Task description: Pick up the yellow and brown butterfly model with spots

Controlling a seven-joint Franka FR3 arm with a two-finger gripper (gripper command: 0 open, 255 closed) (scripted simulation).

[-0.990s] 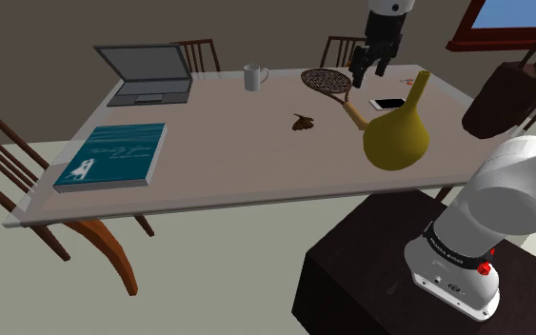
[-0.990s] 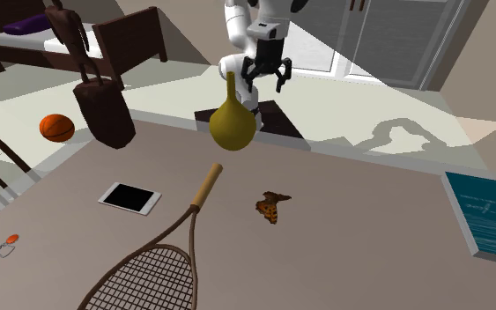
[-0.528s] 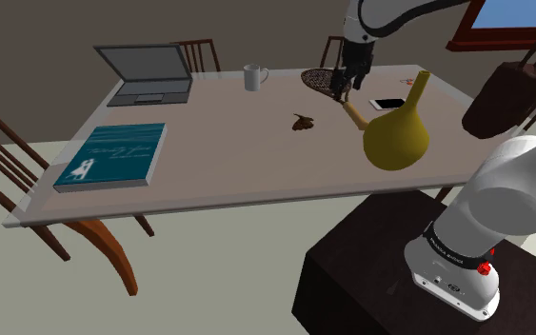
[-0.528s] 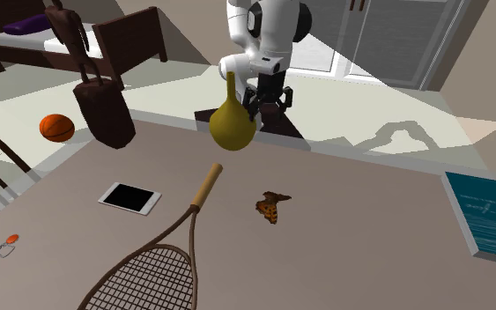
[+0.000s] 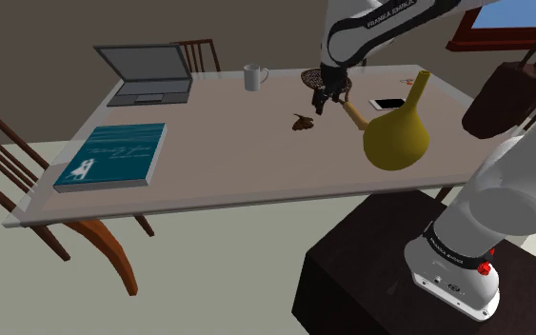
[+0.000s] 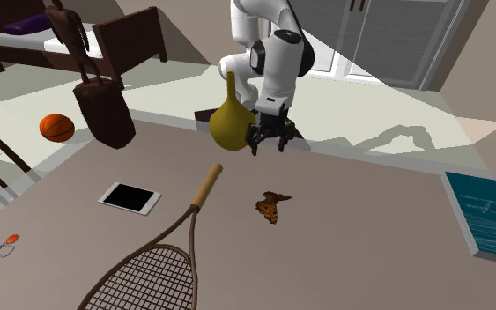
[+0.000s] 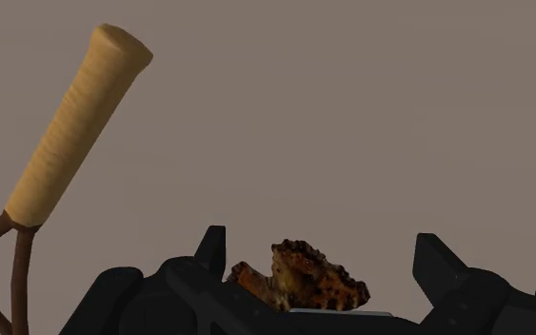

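Dim, even light across the shoulder view: the table (image 5: 237,181) reads as one flat, muted tone with no glare anywhere on it. The one bright spot is the blue window (image 5: 518,11), high up and beyond the gripper (image 5: 325,103). Over in the second exterior view, a pale lit wedge lies on the floor (image 6: 360,84) behind the hand, with a soft grey shadow across it. The yellow vase (image 6: 231,123) just beside the hand darkens gently toward its underside. In the wrist view the black fingers (image 7: 213,249) swallow nearly all shading, and the tabletop ahead of them is flat and shadowless.
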